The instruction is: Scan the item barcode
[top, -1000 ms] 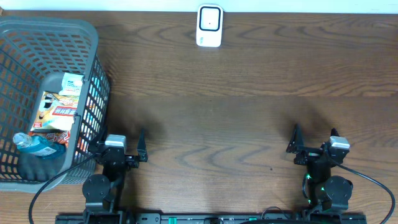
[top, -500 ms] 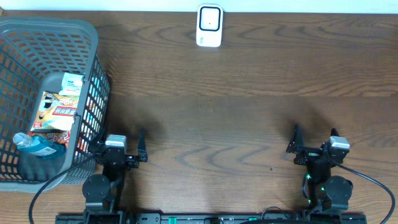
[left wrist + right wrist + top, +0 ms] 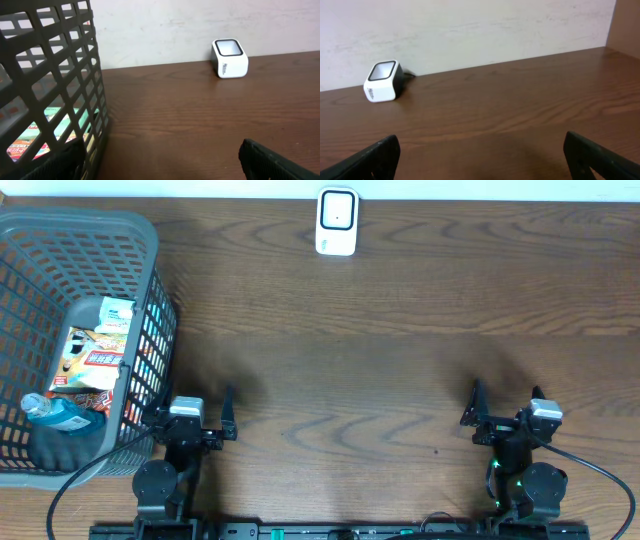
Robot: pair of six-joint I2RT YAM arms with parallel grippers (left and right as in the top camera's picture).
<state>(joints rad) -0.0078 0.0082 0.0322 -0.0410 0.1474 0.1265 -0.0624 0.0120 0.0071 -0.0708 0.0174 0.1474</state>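
Observation:
The white barcode scanner (image 3: 337, 221) stands at the table's far edge, seen also in the left wrist view (image 3: 230, 59) and the right wrist view (image 3: 383, 81). Items lie in the grey mesh basket (image 3: 80, 222) at the left: a printed snack packet (image 3: 95, 360), a white and green packet (image 3: 117, 313) and a blue bottle (image 3: 60, 415). No barcode shows on them. My left gripper (image 3: 190, 420) (image 3: 160, 160) rests open at the near edge, beside the basket's right wall. My right gripper (image 3: 508, 415) (image 3: 482, 157) rests open at the near right, holding nothing.
The basket wall (image 3: 55, 85) fills the left of the left wrist view, close to my left finger (image 3: 60, 160). Brown wooden table (image 3: 350, 360) stretches between the grippers and the scanner. A pale wall (image 3: 470, 30) rises behind the table.

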